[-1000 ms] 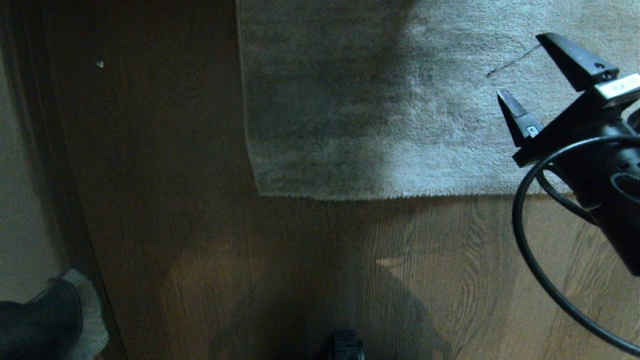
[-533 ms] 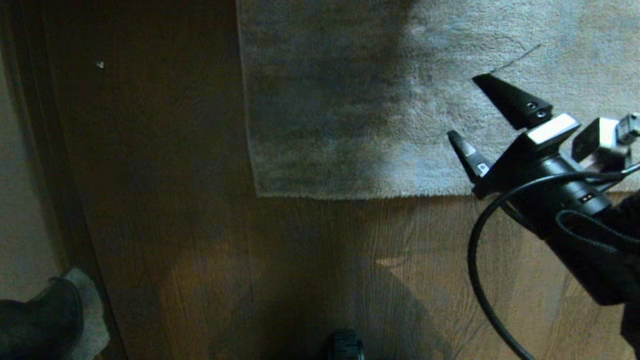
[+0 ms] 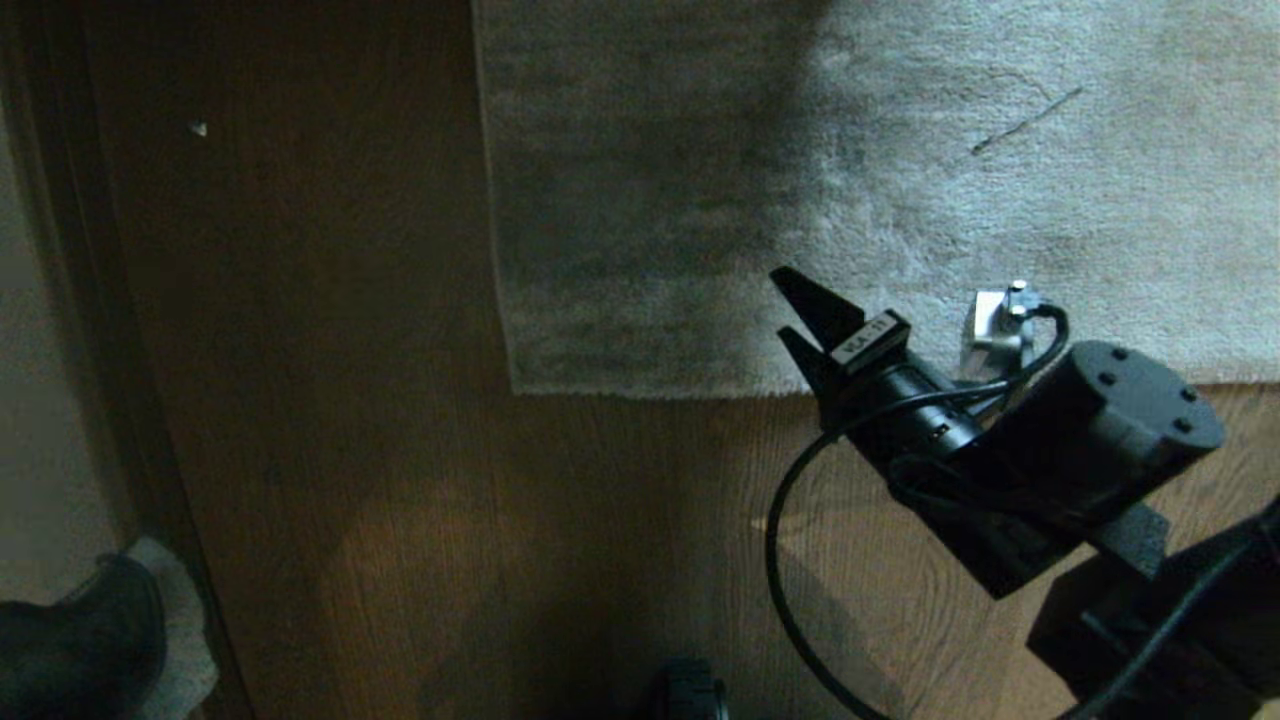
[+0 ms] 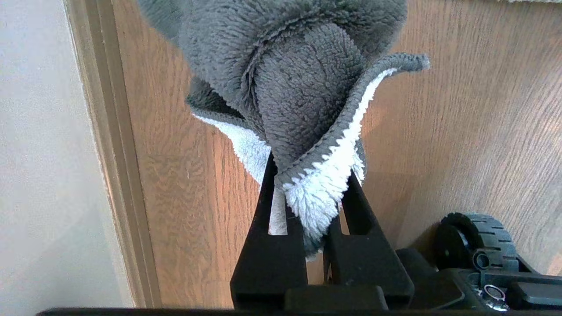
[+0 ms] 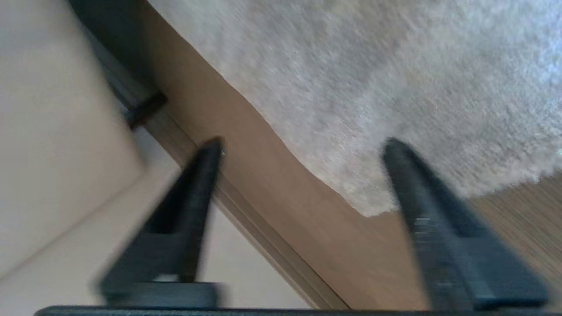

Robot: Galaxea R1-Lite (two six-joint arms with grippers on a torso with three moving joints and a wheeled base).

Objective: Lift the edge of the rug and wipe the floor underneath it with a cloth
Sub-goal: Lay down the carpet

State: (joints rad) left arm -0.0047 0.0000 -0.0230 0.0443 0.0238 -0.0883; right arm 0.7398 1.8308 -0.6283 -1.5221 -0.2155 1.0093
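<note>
1. Grey-beige rug (image 3: pixel 900 200) lies flat on the brown wood-grain floor (image 3: pixel 400 520), filling the upper middle and right of the head view. Its straight near edge runs across the view, and its square corner sits near the centre.
2. Right gripper (image 3: pixel 790 315) hangs over the near edge of the rug, a little to the right of that corner, pointing toward the corner. In the right wrist view its two black fingers (image 5: pixel 412 188) stand wide apart with nothing between them, and the rug corner (image 5: pixel 364 206) shows in the gap.
3. Left gripper (image 4: pixel 307 188) is clamped on a small cloth (image 4: pixel 298 87), dark grey on one side and white on the other. The cloth bunches beyond the fingertips, with the wood floor behind it.
4. In the head view the cloth (image 3: pixel 185 640) shows at the lower left corner, well apart from the rug.
5. A dark baseboard strip (image 3: pixel 90 300) runs along the left side of the floor, beside a pale wall (image 4: pixel 44 153).
6. A black wheel (image 4: pixel 476 241) of the robot's base rests on the floor.
</note>
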